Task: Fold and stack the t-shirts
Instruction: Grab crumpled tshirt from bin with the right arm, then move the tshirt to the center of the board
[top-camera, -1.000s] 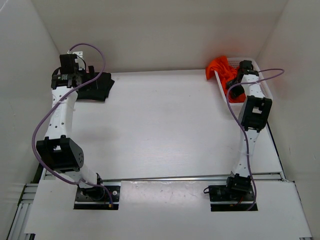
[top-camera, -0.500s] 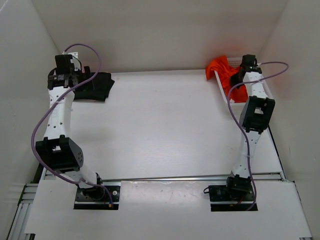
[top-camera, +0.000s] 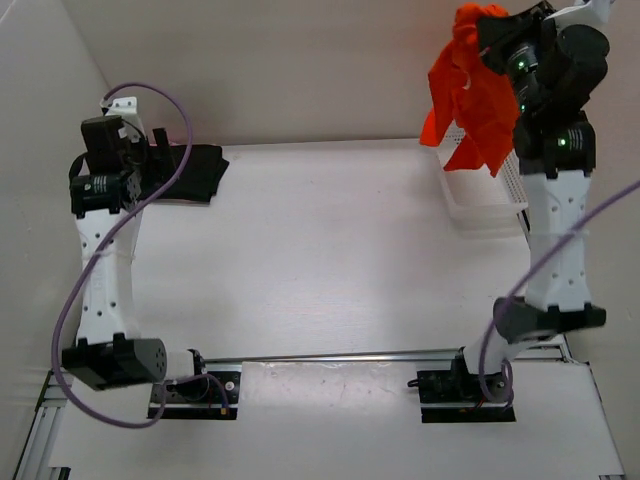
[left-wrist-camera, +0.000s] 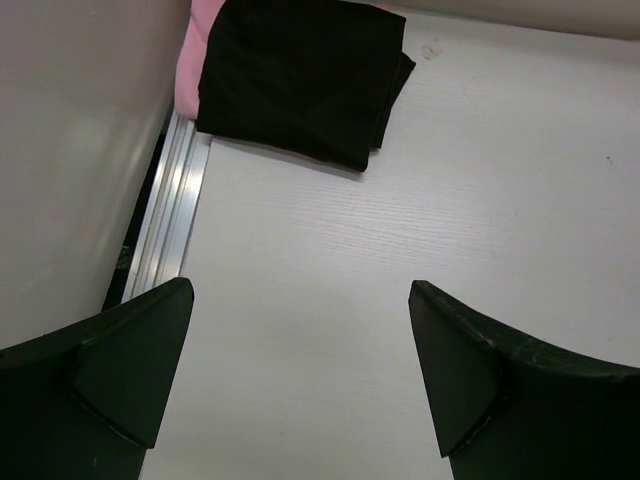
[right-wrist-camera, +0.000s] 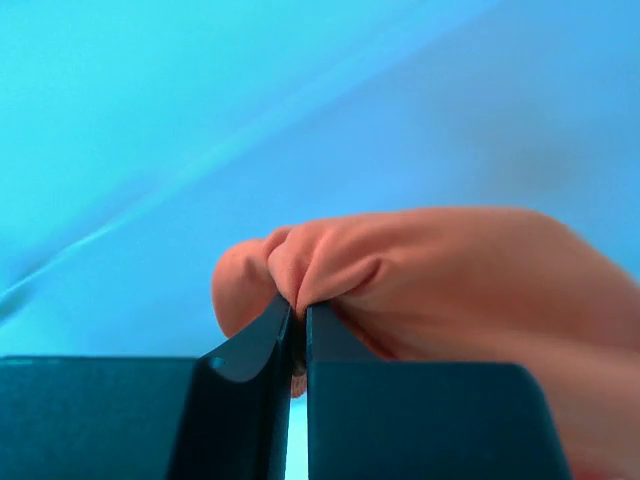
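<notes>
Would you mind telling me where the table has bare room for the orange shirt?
The middle of the table is bare, between the black shirt at the far left and the basket at the far right. Those two corners are crowded.

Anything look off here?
Nothing spilled or damaged. The orange-red shirt hangs crumpled from the shut right gripper, pinched by one small fold, over the white basket. The black shirt sits folded on the pink shirt, far left corner. Only oddity: the right wrist picture is tinted cyan.

A robot lab cell: plain white walls (top-camera: 300, 60) box in a white table (top-camera: 320, 260); aluminium framing (top-camera: 330, 356) edges it.
</notes>
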